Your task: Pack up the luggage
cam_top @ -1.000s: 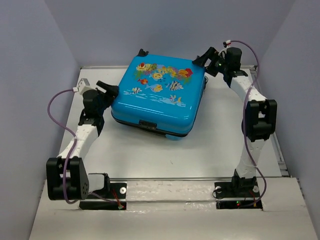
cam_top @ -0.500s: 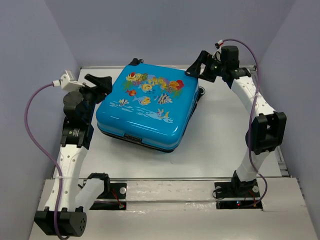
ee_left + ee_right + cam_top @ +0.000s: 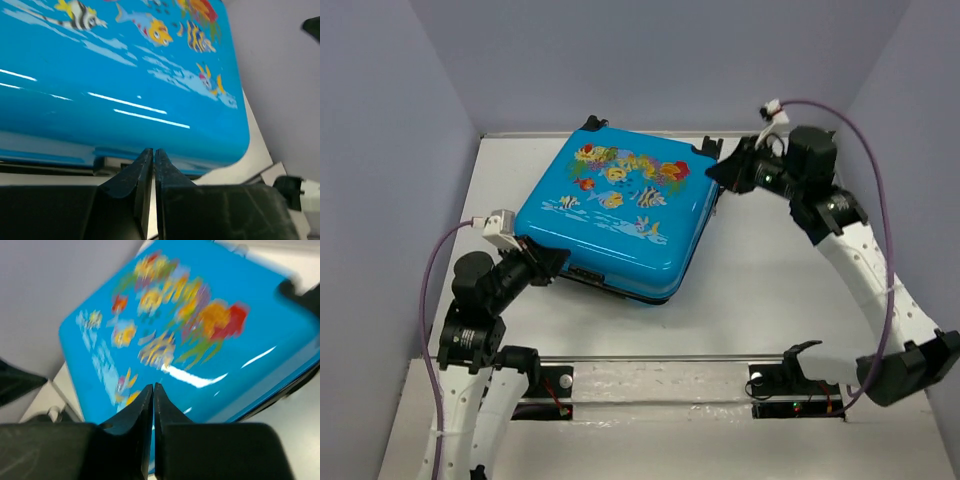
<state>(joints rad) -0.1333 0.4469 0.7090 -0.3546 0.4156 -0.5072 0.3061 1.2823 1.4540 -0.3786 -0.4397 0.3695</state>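
Note:
The luggage is a bright-blue hard-shell case with a fish and coral print, lying closed and flat on the white table. My left gripper sits at the case's near left edge, jaws shut with nothing between them. In the left wrist view its fingertips point at the lower rim of the luggage, by the black zipper band. My right gripper hovers at the case's far right corner, also shut and empty. The right wrist view is blurred and shows the gripper above the printed lid.
Grey walls close in the table on the left, back and right. A metal rail runs along the near edge in front of both arm bases. Purple cables loop off each wrist. Bare table lies to the right of and in front of the case.
Both grippers have gone from open to shut. The left arm swung from the case's left side to its near left edge. The right arm drew back. The case slid a little left.

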